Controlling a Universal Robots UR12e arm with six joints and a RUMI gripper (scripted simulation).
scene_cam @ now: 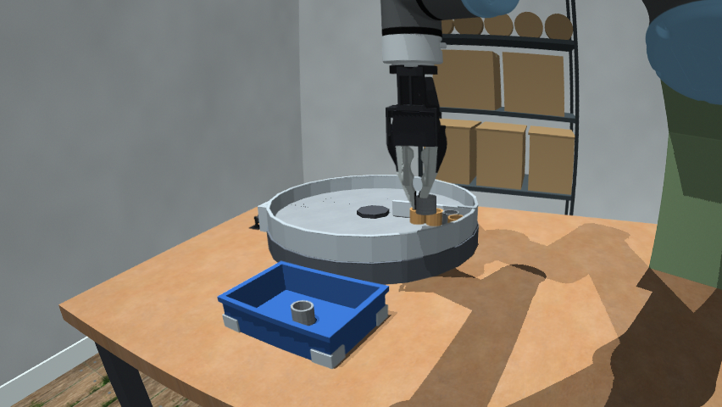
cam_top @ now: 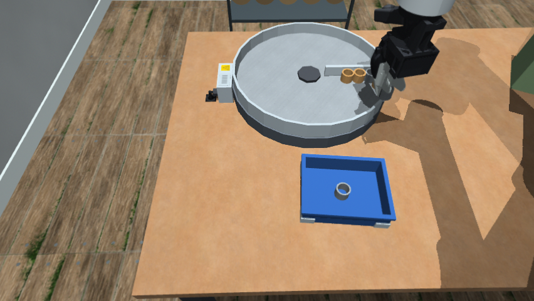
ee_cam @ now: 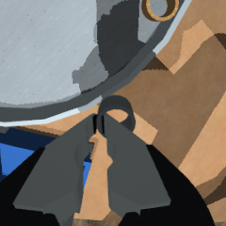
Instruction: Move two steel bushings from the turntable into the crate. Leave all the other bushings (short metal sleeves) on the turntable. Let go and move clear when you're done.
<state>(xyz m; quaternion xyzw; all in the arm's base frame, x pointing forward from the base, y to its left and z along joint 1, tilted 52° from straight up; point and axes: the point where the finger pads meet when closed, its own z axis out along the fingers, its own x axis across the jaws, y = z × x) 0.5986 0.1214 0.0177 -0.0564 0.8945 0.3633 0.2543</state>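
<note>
Beyond the blue crate (cam_top: 390,194) (scene_cam: 282,333) (ee_cam: 21,157), the gripper (cam_top: 378,94) (scene_cam: 419,197) (ee_cam: 100,115) hangs over the turntable's edge region, its fingers nearly together with a steel bushing's wall pinched between them. From the wrist I see that held bushing (scene_cam: 426,204) (ee_cam: 115,101) as an open ring, gripped at one side; the exterior view shows its upright side instead, and the top view mostly hides the grip. It sits at the fingertips, most of it off to one side, above the turntable (cam_top: 269,93) (scene_cam: 328,245) (ee_cam: 38,56).

I count two steel bushings outside the turntable's load: the held one and another (cam_top: 341,196) (scene_cam: 303,317) standing in the crate. Three orange bushings (cam_top: 346,78) (scene_cam: 434,219) (ee_cam: 151,16) and one loose grey bushing (scene_cam: 450,211) show on the turntable.
</note>
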